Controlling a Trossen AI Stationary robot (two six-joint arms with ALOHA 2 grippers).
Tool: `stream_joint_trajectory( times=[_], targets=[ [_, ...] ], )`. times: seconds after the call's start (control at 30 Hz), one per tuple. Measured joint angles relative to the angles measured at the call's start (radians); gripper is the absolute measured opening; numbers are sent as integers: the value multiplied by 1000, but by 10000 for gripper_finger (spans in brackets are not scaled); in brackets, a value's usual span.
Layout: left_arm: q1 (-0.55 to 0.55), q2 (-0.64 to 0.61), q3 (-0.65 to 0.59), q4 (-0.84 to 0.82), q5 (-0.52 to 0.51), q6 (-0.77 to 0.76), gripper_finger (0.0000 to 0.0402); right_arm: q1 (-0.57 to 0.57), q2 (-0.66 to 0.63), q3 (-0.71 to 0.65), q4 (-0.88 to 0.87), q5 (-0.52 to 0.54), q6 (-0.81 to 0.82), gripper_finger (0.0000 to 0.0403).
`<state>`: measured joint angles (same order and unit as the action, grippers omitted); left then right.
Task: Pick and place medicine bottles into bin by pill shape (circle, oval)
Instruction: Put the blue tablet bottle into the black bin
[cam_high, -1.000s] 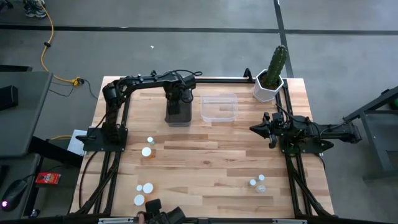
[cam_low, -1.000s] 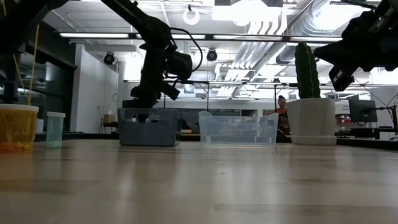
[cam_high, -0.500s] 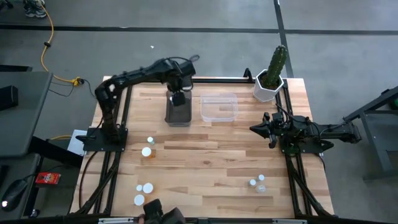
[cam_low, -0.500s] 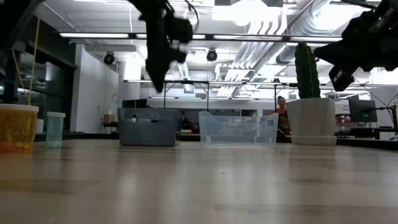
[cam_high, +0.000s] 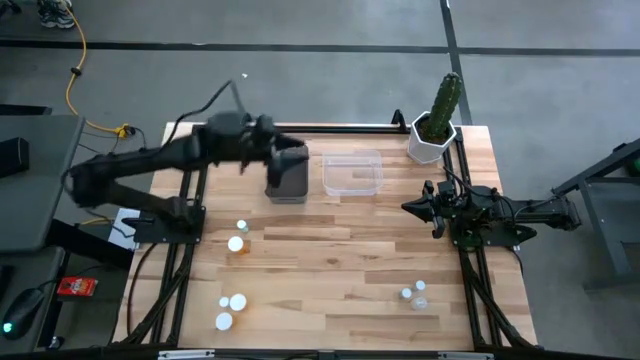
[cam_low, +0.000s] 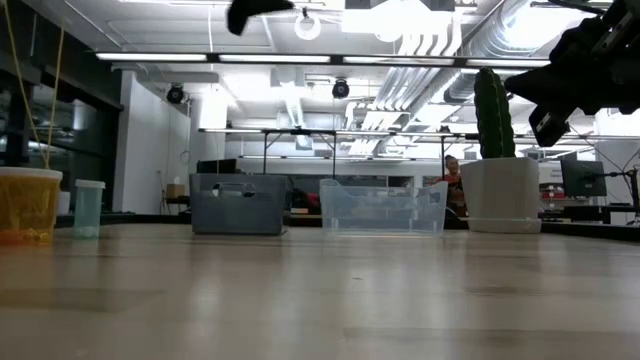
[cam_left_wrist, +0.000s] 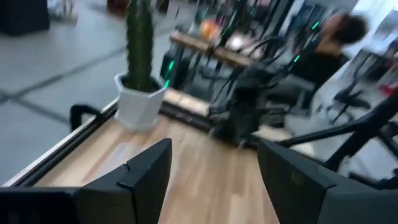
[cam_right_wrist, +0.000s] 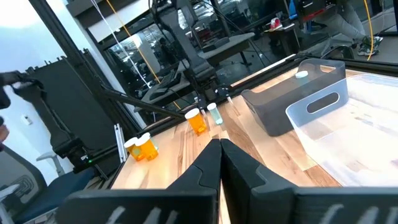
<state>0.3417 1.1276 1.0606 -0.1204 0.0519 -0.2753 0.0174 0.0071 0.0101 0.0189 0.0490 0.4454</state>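
Several tiny white-capped medicine bottles stand on the table: a clear-bluish one (cam_high: 241, 227) and an orange one (cam_high: 236, 243) at mid left, three (cam_high: 232, 305) at the near left, and three (cam_high: 414, 294) at the near right. A white cap (cam_right_wrist: 301, 74) shows inside the grey bin (cam_high: 287, 180). My left gripper (cam_high: 291, 160) is high above the grey bin, open and empty (cam_left_wrist: 214, 146), its fingers pointing level toward the table's right side. My right gripper (cam_high: 408, 207) hangs above the table's right side, shut and empty (cam_right_wrist: 218, 144).
A clear bin (cam_high: 352, 172) stands right of the grey bin at the far edge. A white pot with a cactus (cam_high: 432, 140) stands at the far right corner. Bare wood lies in the middle of the table (cam_high: 330, 260).
My left gripper has risen from down at the grey bin to high above it, out of the top of the low view. It has tipped from pointing down to pointing level, and the arm has swung out toward the table's left edge. My right arm has kept still.
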Motion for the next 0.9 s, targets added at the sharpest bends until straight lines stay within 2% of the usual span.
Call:
stream_joint_trajectory(
  times=[0.17, 0.3, 0.53, 0.67, 0.9],
  targets=[
    [-130, -173, -204, 127, -152, -37, 227, 0, 0, 0, 0, 0, 0, 0],
    [-183, -278, -296, 147, -201, -78, 227, 0, 0, 0, 0, 0, 0, 0],
    [-207, -360, -327, 141, -203, -47, 227, 0, 0, 0, 0, 7, 0, 0],
    [-207, -364, -327, 140, -203, -2, 227, 0, 0, 0, 27, 71, 26, 0],
    [-207, -363, -327, 140, -202, 24, 227, 0, 0, 0, 185, 170, 352, 0]
  ],
)
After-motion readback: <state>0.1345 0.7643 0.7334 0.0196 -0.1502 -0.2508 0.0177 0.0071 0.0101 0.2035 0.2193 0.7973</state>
